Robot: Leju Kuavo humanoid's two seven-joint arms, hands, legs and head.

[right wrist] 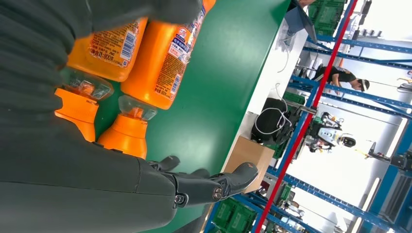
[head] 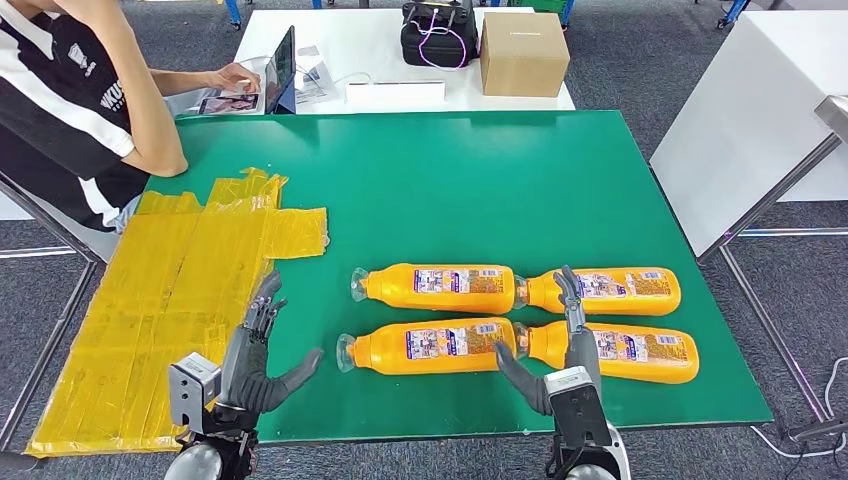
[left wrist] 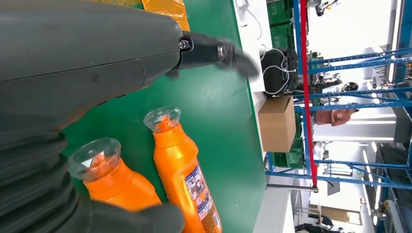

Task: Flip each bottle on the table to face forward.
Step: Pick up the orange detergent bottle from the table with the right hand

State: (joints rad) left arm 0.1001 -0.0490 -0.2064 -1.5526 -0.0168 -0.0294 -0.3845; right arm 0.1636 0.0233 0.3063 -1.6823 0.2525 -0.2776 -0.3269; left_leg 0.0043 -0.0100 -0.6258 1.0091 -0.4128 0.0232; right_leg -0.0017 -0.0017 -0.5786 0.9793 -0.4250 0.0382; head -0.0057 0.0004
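Several orange bottles with clear caps lie on their sides on the green table point(head: 450, 170), in two rows with their caps pointing left. The far row has a left bottle point(head: 440, 287) and a right bottle point(head: 610, 291). In the near row lie a left bottle point(head: 430, 346) and a right bottle point(head: 625, 352). My right hand point(head: 562, 335) is open with fingers stretched out, over the neck of the near right bottle, holding nothing. My left hand point(head: 262, 345) is open above the table, left of the near left bottle's cap point(left wrist: 94, 155). The right wrist view shows two labelled bottle bases point(right wrist: 165, 58) beside two caps.
A yellow taped sheet point(head: 170, 290) covers the table's left side. A person point(head: 80, 100) leans at the far left corner by a tablet point(head: 280, 68). Behind stands a white table with a cardboard box point(head: 523, 52) and a black bag point(head: 438, 32). Another white table point(head: 760, 120) stands at the right.
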